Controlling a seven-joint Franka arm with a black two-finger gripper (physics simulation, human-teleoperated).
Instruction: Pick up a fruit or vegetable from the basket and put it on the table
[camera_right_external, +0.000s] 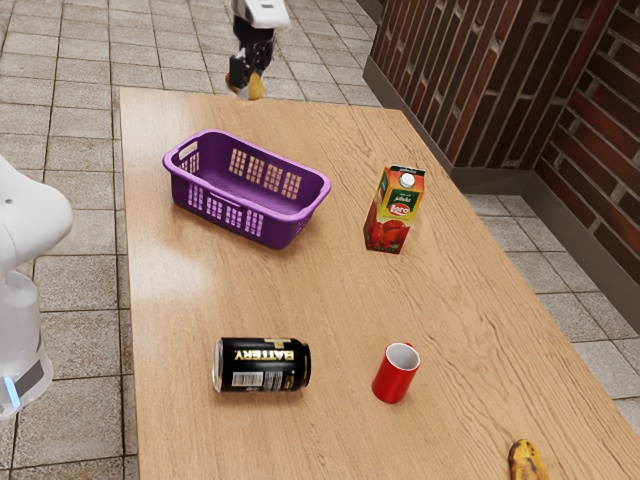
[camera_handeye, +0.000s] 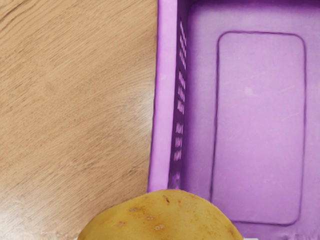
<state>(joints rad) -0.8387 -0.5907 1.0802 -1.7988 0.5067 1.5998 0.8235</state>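
Across the wooden table (camera_right_external: 320, 290), past banana (camera_right_external: 526, 461), black can (camera_right_external: 262, 378) and red mug (camera_right_external: 391, 380), beyond the purple basket (camera_right_external: 285, 233): gripping the potato (camera_handeye: 160, 216) aloft in the black gripper (camera_right_external: 246, 86). Apparently at the carrying step. Next, move clear of the basket, lower onto bare wood, release gently.

black can (camera_right_external: 262, 366): "BATTERY" | carton (camera_right_external: 387, 228): lettering too small to read

banana (camera_right_external: 525, 462), yellow produce (camera_handeye: 162, 217) cut off by lower edges
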